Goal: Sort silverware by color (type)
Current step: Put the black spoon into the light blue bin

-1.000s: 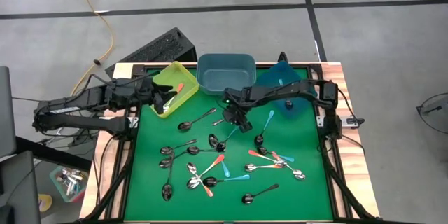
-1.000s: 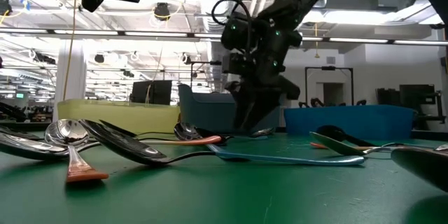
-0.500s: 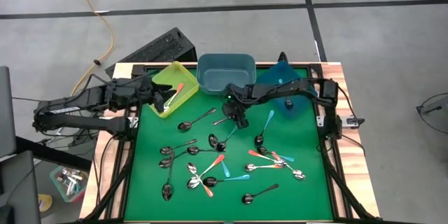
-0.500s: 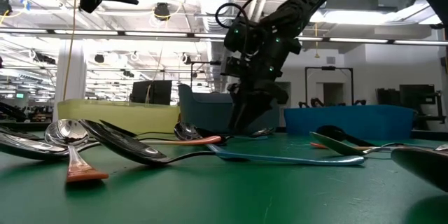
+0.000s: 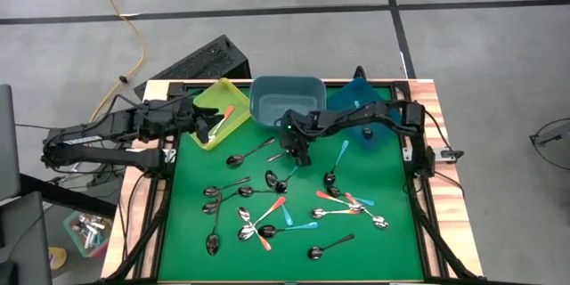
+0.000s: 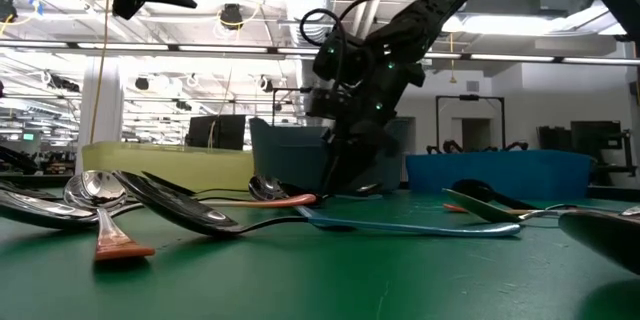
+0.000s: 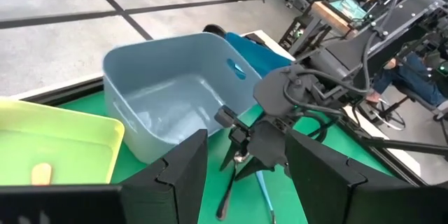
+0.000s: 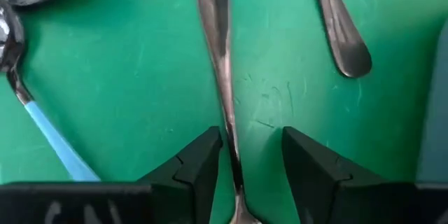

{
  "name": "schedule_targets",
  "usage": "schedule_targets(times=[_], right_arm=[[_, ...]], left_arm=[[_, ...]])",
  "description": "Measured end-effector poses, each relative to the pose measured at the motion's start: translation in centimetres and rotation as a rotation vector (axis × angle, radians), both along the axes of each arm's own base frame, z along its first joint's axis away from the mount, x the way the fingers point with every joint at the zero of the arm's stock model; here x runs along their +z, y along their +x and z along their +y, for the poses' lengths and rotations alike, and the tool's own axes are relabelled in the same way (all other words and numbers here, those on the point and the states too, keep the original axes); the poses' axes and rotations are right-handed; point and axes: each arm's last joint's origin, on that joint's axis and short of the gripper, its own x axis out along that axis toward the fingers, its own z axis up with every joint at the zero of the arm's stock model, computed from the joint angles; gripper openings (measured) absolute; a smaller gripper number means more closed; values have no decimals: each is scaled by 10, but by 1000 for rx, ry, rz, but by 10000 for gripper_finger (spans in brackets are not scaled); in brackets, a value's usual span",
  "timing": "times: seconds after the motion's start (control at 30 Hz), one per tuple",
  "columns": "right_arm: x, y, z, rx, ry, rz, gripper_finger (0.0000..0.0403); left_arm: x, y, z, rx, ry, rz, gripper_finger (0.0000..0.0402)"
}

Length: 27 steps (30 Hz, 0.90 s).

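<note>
High view: most of the silverware [image 5: 267, 205] is still loose on the green mat [image 5: 392, 232], so sorting looks barely started. Only one orange-handled spoon [image 5: 226, 112] lies in the yellow-green bin [image 5: 207, 100]. At least one teal handle shows in the blue bin [image 5: 361, 98]; can't count more. Grey bin [image 5: 287, 93] between them looks empty as far as I can tell from the left wrist view.

Left on the mat: a mixed scatter of orange, teal and plain dark-metal spoons, mostly in the middle and lower half, several crossing each other. One teal spoon [image 5: 341, 153] lies near the blue bin.

Right gripper [image 5: 297, 151] is low over the mat just in front of the grey bin. In the right wrist view its fingers [image 8: 199, 161] are apart and straddle the handle of a plain metal spoon [image 8: 218, 56], not clamped on it yet. A second dark handle [image 8: 341, 31] lies close by, and a teal one [image 8: 52, 140] on the other side.

Left gripper [image 5: 207, 126] hangs over the yellow-green bin, fingers [image 7: 178, 171] apart, holding nothing.

My read: step in hand is picking the metal spoon, likely for the grey bin. Nearly all spoons remain
</note>
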Motion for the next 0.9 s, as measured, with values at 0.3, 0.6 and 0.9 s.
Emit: schedule_targets(times=[0.3,0.6,0.9], right_arm=[[1,-1,2,-64,30,18,113],[0,-2,2,-123,42,30,31],[14,5,7,-108,50,80,9]], left_arm=[[0,-1,1,0,3,2,176],[0,-1,1,-9,20,11,176],[0,-1,1,-16,38,21,176]])
